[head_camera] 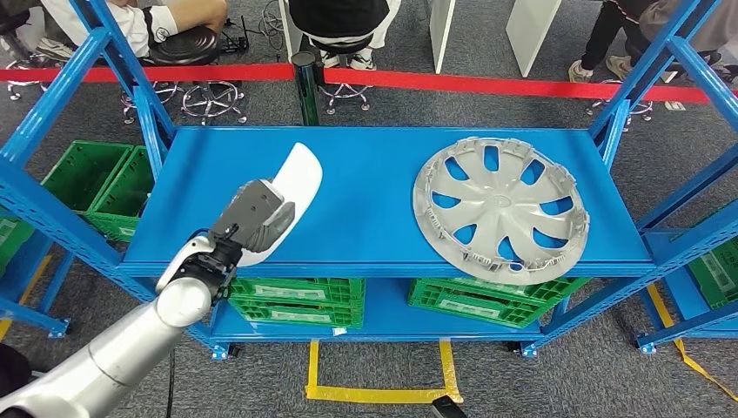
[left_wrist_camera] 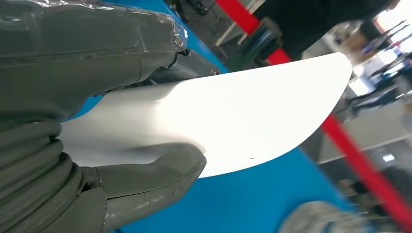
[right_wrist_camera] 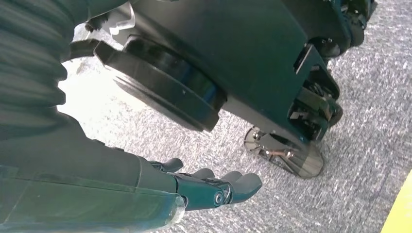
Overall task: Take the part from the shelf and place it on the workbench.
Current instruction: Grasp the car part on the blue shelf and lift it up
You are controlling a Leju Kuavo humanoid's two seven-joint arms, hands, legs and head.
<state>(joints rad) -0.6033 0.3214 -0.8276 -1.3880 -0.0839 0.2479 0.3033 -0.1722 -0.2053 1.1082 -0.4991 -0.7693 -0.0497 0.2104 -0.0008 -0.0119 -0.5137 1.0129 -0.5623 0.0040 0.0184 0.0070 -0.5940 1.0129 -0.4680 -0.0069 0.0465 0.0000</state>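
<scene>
Your left hand [head_camera: 254,218] grips the white part [head_camera: 291,196] by its near end, thumb on one face and fingers on the other, just over the blue shelf [head_camera: 365,187]. It looks light, stiff and smooth, so it may slip; hold it firmly. Your right hand [right_wrist_camera: 214,189] hangs down with fingers apart, holding nothing.

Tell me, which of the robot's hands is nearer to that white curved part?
Left. The left hand grips the white curved part over the blue shelf. The right hand hangs low, fingers held out above the grey floor.
</scene>
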